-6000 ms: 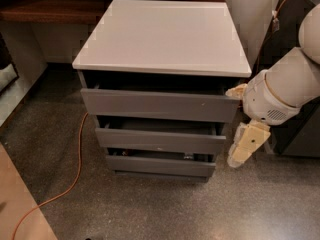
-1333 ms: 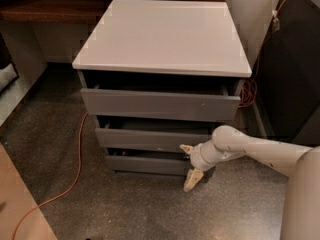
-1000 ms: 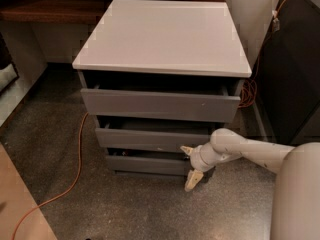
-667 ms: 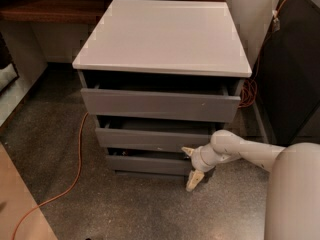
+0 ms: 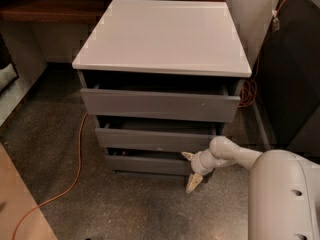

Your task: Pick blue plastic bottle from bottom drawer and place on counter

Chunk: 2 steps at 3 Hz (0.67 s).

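Gripper (image 5: 191, 169) sits low at the right end of the bottom drawer (image 5: 145, 164), its fingers apart: one tip by the drawer front's top edge, the other angled down toward the floor (image 5: 140, 204). Bottom drawer stands slightly out; its inside is dark, and the bottle cannot be made out. Arm (image 5: 235, 155) reaches in from the right. Counter (image 5: 160, 34) is glossy white, above the three grey drawers. Orange cable (image 5: 78, 149) trails over the floor at left.

No text to read
You'll find no label, brand or number anywhere; the gripper (image 5: 190, 171) sits at the bottom drawer (image 5: 145, 164), right corner, fingers spread
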Motion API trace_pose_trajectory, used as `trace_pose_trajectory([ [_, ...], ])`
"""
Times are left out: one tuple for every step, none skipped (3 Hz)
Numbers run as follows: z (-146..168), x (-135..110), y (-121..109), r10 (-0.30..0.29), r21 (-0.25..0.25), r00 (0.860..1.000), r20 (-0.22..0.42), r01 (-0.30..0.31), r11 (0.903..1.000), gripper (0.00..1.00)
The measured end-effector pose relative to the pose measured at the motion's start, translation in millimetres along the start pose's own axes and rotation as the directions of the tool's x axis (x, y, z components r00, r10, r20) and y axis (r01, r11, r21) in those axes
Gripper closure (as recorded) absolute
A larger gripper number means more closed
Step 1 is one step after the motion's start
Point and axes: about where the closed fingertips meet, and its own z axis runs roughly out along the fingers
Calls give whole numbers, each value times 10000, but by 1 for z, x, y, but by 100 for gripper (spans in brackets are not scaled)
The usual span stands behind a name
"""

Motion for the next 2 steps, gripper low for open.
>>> trace_pose_trajectory([
  [1, 1, 0, 8, 3, 10000, 8, -8, 10000, 0],
  [9, 5, 1, 233, 102, 9997, 63, -234, 9997, 0],
])
